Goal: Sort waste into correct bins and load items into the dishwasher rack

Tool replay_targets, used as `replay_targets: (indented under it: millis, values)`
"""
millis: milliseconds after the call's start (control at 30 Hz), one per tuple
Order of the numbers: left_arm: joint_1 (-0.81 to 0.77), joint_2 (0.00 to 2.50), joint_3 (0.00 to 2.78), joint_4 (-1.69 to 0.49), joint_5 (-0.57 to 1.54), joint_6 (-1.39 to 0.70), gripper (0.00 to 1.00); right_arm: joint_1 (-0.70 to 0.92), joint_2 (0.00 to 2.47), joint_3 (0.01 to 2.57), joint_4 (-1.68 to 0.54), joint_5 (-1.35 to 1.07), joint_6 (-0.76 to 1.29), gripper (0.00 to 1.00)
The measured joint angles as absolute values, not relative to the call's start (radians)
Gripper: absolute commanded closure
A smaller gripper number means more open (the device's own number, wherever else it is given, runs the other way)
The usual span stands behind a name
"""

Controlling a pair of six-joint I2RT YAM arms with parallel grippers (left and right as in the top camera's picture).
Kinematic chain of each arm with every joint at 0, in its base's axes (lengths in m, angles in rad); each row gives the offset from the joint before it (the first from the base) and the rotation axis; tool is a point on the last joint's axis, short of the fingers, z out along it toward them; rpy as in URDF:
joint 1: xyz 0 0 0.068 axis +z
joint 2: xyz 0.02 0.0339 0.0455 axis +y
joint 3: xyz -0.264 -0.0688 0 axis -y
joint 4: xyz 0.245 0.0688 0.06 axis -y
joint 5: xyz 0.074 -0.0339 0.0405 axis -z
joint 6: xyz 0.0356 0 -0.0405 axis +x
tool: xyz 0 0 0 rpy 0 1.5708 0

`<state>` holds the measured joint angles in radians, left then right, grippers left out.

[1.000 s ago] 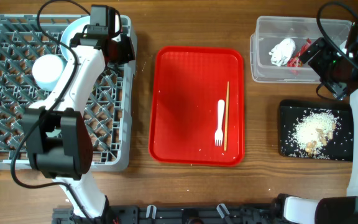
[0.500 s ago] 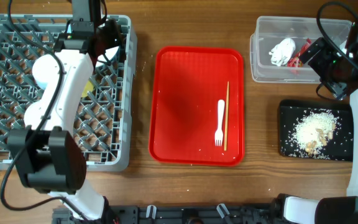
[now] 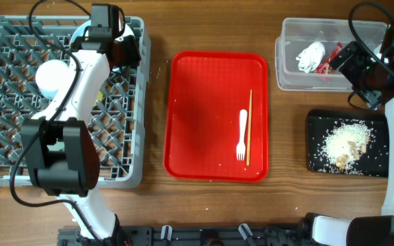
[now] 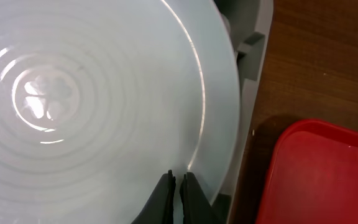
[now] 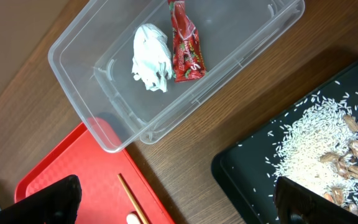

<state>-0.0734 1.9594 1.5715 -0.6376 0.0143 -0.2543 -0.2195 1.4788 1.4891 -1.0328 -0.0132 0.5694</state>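
The left claw (image 4: 179,182) is clenched, its two dark tips pinched on the lower rim of the light blue round plate (image 4: 73,93), which fills the left wrist view. The plate sits over the top edge of the large grey plastic dishwasher rack (image 3: 5,137) at the upper left of the overhead view, with a pale white bowl (image 3: 50,76) in the rack just below it.

At the upper right, the right claw (image 5: 176,186) is spread wide and grasps nothing. It hangs over the wooden desk (image 3: 286,205) between the clear rectangular plastic tub (image 5: 253,43), which holds a crumpled white tissue (image 5: 151,56) and a crumpled red snack wrapper (image 5: 185,40), and the flat black rectangular tray (image 5: 247,174), which carries pale beige crumbly food scraps (image 5: 316,143).

In the middle, the red serving tray (image 3: 197,102) holds a white plastic fork (image 3: 243,133) and a thin wooden chopstick (image 3: 250,126), side by side.
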Motion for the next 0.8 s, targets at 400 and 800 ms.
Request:
replay_targets:
  millis: [400, 800]
  values:
    - [-0.073, 1.971, 1.571, -0.690, 0.023, -0.254, 0.96, -0.220, 1.479, 1.489, -1.033, -0.013, 0.569, 0.00]
    - [-0.074, 1.971, 1.571, -0.757, -0.002, -0.254, 0.96, -0.220, 1.479, 1.489, -1.033, -0.013, 0.569, 0.00]
